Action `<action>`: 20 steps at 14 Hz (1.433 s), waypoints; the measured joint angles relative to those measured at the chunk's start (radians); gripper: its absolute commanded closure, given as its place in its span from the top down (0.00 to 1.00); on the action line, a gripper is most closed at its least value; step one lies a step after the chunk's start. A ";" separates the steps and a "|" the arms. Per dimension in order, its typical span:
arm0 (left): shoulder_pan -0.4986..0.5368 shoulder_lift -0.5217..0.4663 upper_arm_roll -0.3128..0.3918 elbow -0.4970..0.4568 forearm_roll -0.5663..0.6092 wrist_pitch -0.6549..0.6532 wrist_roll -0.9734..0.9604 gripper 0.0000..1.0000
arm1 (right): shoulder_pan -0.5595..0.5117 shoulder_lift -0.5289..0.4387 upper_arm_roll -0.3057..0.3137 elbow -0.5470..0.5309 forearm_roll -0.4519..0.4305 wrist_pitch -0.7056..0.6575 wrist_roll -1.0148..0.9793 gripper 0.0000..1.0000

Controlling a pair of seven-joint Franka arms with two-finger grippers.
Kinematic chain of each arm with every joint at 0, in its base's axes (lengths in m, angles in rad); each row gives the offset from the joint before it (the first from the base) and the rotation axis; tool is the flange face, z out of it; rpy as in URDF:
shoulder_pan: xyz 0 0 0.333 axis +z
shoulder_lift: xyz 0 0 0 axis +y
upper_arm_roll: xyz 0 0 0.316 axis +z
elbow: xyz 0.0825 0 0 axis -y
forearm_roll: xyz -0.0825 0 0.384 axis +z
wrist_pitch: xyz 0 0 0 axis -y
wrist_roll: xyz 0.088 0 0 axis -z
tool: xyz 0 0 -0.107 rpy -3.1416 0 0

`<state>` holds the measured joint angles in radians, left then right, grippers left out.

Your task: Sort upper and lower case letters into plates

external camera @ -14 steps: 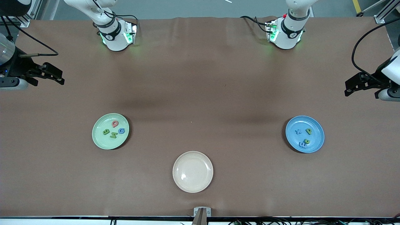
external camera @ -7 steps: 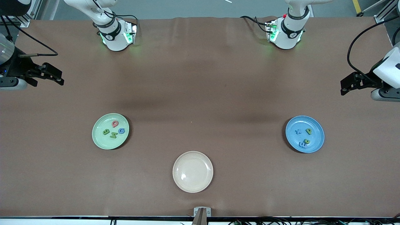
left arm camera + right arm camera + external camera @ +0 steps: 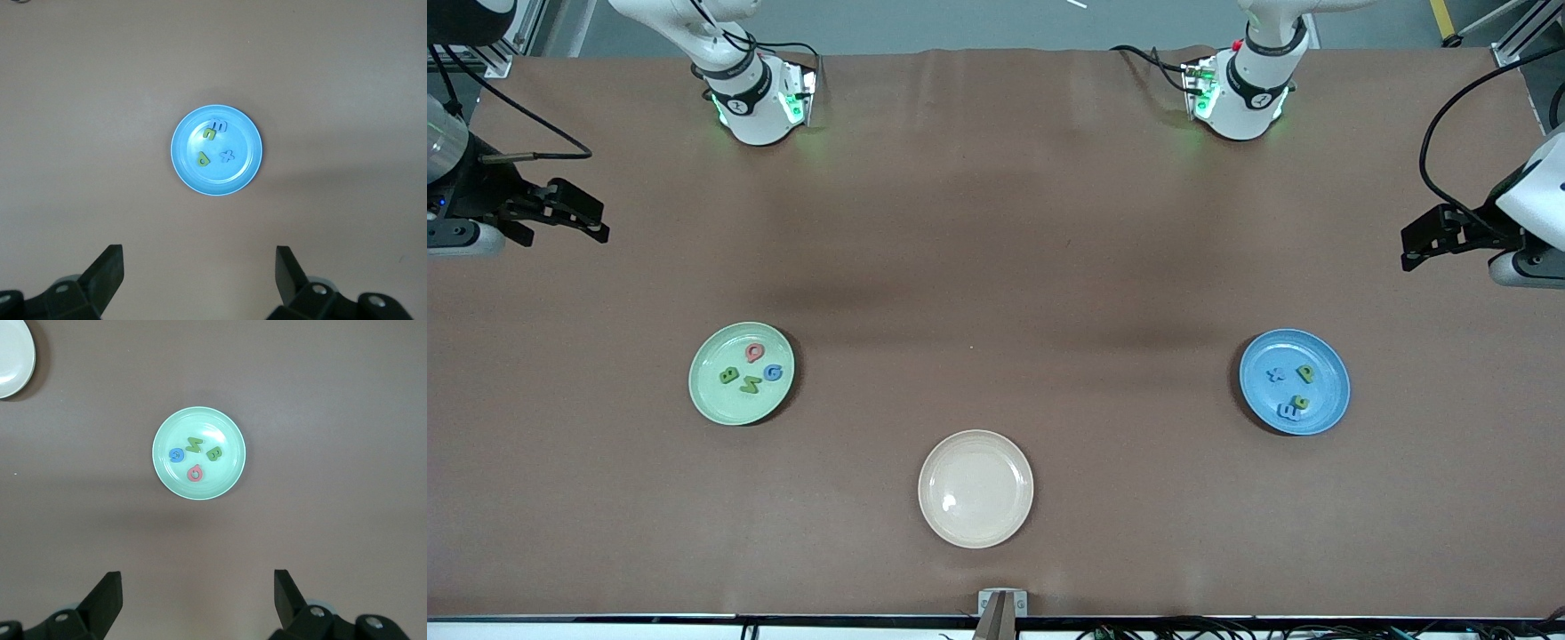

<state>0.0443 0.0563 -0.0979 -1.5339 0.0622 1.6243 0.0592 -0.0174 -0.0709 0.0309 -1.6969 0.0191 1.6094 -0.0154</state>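
With four letters lying in the pale green plate [image 3: 713, 397] and four in the blue plate [image 3: 1320, 409], sorting looks finished, so the left gripper [image 3: 1414, 248] and right gripper [image 3: 591, 222] wait apart-fingered at the bench's ends.

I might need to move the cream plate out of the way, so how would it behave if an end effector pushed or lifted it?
The cream plate is shallow, round and holds nothing, so it would probably slide flat, not tip. It looks rigid. Its glossy surface suggests a slippery rim, so a pinch there may slip.
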 measured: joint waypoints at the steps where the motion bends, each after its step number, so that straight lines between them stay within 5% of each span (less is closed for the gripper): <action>1: 0.001 0.000 0.002 0.001 0.000 0.000 0.000 1.00 | 0.000 0.000 0.000 0.000 0.000 -0.002 0.000 1.00; 20: 0.020 -0.008 0.003 0.026 -0.046 -0.024 0.000 1.00 | -0.006 0.023 -0.015 0.051 0.000 0.004 0.002 1.00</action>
<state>0.0641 0.0479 -0.0950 -1.5078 0.0159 1.6002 0.0592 -0.0229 -0.0477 0.0154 -1.6457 0.0191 1.6134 -0.0132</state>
